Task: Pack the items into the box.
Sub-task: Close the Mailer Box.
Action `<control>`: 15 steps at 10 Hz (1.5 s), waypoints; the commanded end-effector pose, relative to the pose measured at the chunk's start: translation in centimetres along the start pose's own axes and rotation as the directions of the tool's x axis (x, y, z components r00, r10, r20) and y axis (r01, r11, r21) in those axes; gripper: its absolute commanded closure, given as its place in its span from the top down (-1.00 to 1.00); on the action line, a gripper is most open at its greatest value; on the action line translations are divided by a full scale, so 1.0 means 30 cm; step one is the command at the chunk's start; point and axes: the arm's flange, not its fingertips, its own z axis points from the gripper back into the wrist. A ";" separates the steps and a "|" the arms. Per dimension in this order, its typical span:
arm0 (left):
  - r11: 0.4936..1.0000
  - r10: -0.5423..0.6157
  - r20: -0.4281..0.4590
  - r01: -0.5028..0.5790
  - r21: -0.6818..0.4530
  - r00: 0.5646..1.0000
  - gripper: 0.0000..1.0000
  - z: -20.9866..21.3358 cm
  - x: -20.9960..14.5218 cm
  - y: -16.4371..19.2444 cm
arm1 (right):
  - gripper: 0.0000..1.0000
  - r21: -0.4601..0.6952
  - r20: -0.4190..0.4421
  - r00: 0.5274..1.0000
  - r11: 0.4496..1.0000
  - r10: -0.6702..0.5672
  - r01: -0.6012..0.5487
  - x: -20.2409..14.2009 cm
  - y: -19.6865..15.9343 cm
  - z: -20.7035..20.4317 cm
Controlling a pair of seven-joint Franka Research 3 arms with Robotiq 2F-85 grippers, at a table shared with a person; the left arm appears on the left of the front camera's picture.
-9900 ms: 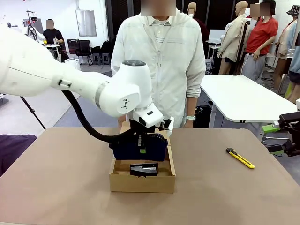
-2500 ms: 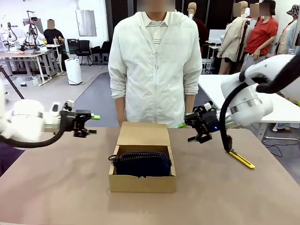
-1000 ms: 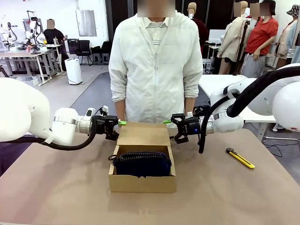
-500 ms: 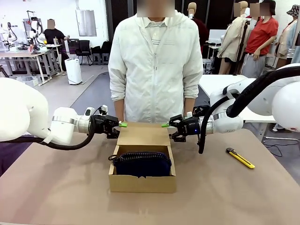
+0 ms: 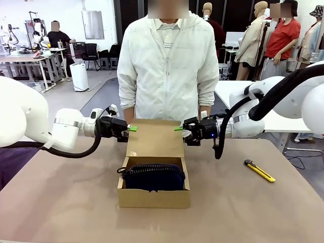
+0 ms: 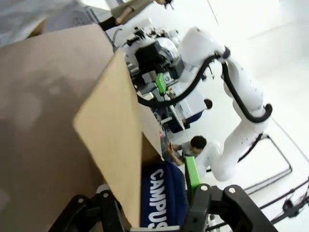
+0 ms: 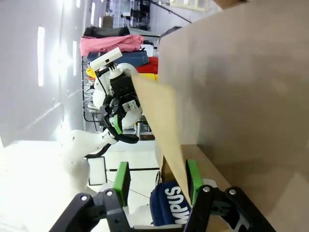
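Note:
The brown cardboard box (image 5: pixel 154 196) stands mid-table with the navy blue pouch (image 5: pixel 153 176) lying inside it. Its hinged lid flap (image 5: pixel 154 137) is raised at the back, toward the person. My left gripper (image 5: pixel 130 128) is partly open around the flap's left edge and my right gripper (image 5: pixel 178 128) around its right edge. In the left wrist view the flap (image 6: pixel 108 140) runs between the fingers of my left gripper (image 6: pixel 152 209), with the pouch (image 6: pixel 161 198) printed "CAMPUS" beneath. The right wrist view shows the flap (image 7: pixel 166 140) between the green pads of my right gripper (image 7: pixel 157 193), above the pouch (image 7: pixel 169 208).
A yellow-and-black utility knife (image 5: pixel 259 170) lies on the table to the right of the box. A person in a white jacket (image 5: pixel 169 66) stands right behind the box at the far edge. Bare tabletop (image 5: pixel 61 202) surrounds the box.
Both grippers have moved onto the flap's side edges. The flap has since risen from leaning back to standing steeper, and both grippers moved up with it.

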 end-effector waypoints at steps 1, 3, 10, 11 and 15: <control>0.993 -0.119 -0.040 0.119 0.000 0.992 0.22 -0.010 -0.071 -0.110 | 0.25 -0.018 0.017 0.993 0.993 0.114 -0.114 -0.072 0.073 0.051; 0.983 -0.183 -0.037 0.183 0.008 0.982 0.22 -0.013 -0.103 -0.153 | 0.25 -0.011 -0.047 0.981 0.982 0.189 -0.190 -0.094 0.092 0.045; 0.989 -0.146 -0.038 0.146 -0.003 0.989 0.22 -0.015 -0.034 -0.134 | 0.25 -0.023 -0.013 0.991 0.991 0.134 -0.135 -0.060 0.103 0.054; 0.988 -0.153 -0.035 0.153 0.009 0.988 0.22 -0.015 -0.054 -0.132 | 0.25 0.018 -0.083 0.969 0.973 0.232 -0.232 -0.073 0.121 0.033; 0.876 -0.482 -0.049 0.482 -0.014 0.875 0.22 -0.081 -0.253 -0.242 | 0.25 0.108 -0.111 0.864 0.871 0.490 -0.480 -0.222 0.148 0.006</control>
